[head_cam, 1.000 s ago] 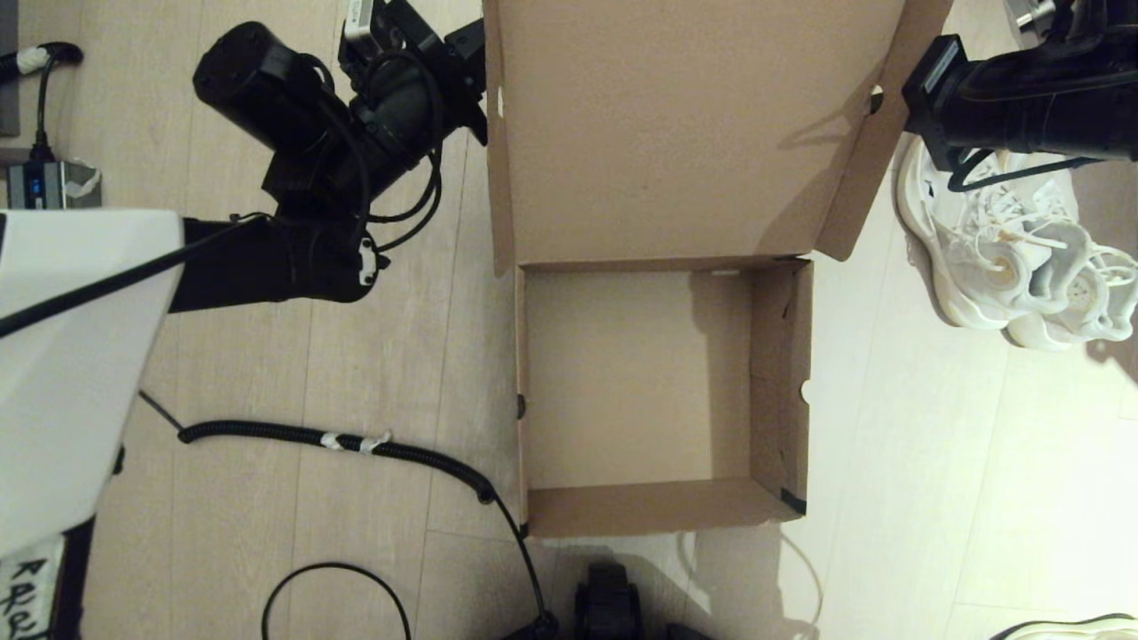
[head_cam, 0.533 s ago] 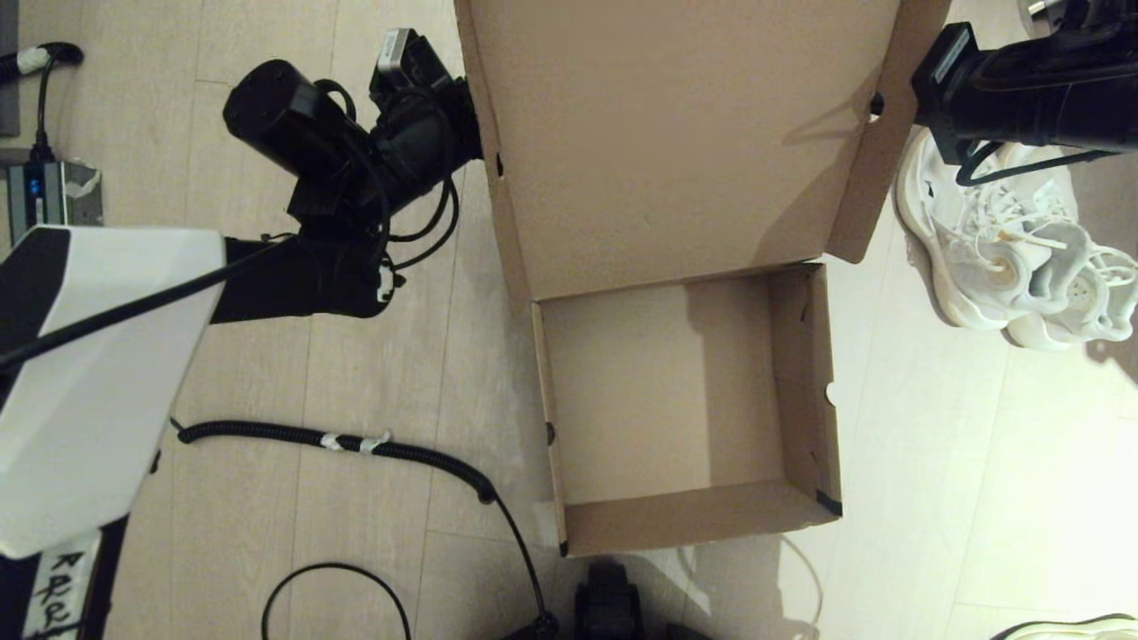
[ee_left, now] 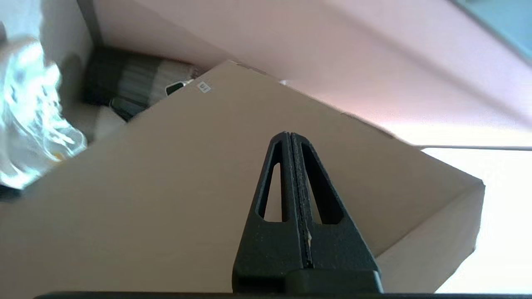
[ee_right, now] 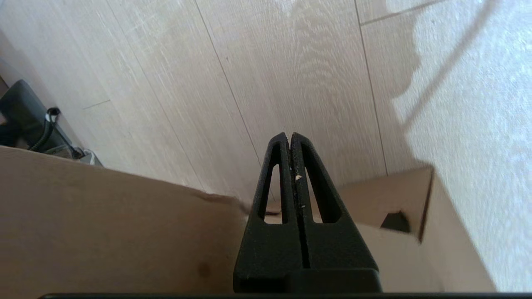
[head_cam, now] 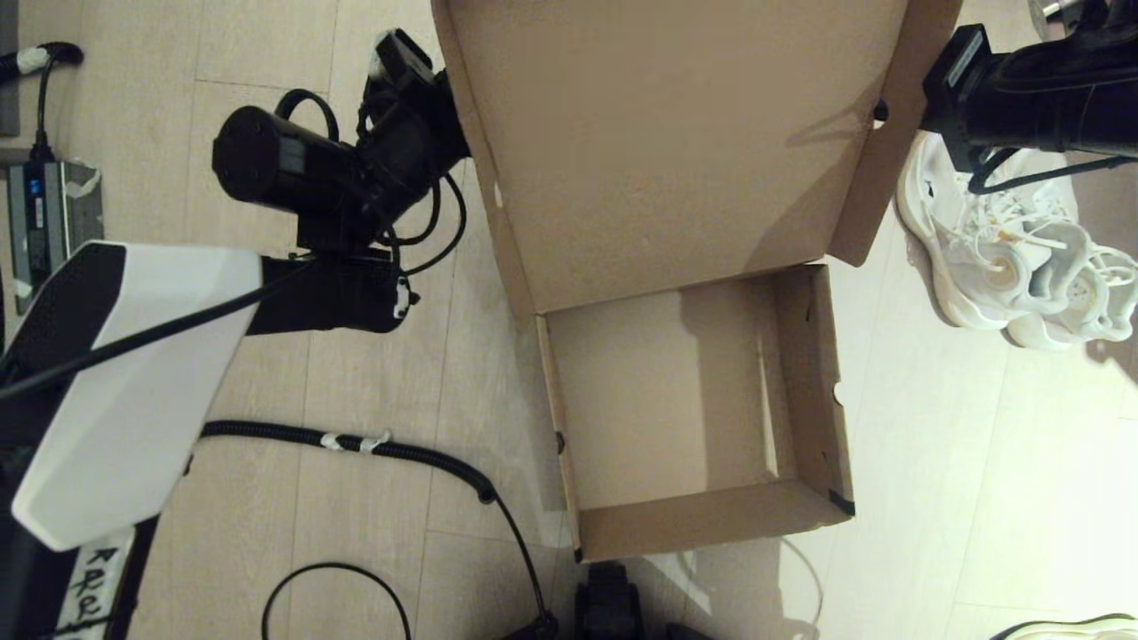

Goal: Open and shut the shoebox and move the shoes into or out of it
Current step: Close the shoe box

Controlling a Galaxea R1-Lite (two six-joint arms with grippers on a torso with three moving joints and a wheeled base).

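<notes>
The shoebox (head_cam: 711,520) stands open on the floor, its base holding nothing and its lid (head_cam: 676,133) raised at the far side. Both white shoes (head_cam: 1005,249) lie together on the floor to the box's right. My left gripper (ee_left: 289,133) is shut and bare, its tips against the lid's outer face (ee_left: 166,187) near a small white label (ee_left: 203,87); in the head view the lid's left edge hides it. My right gripper (ee_right: 289,133) is shut and bare above the lid's right flap (ee_right: 386,195), by a black tape patch (ee_right: 395,220).
A black ribbed cable (head_cam: 356,442) runs across the floor left of the box. A grey power unit (head_cam: 49,213) sits at the far left. Part of a sneaker with black edging (head_cam: 1076,629) shows at the bottom right corner. A black part (head_cam: 609,604) sits just before the box.
The box has slid to the right and turned slightly, its near end swinging rightward. The left arm has followed the lid's left edge; the right arm has shifted slightly right.
</notes>
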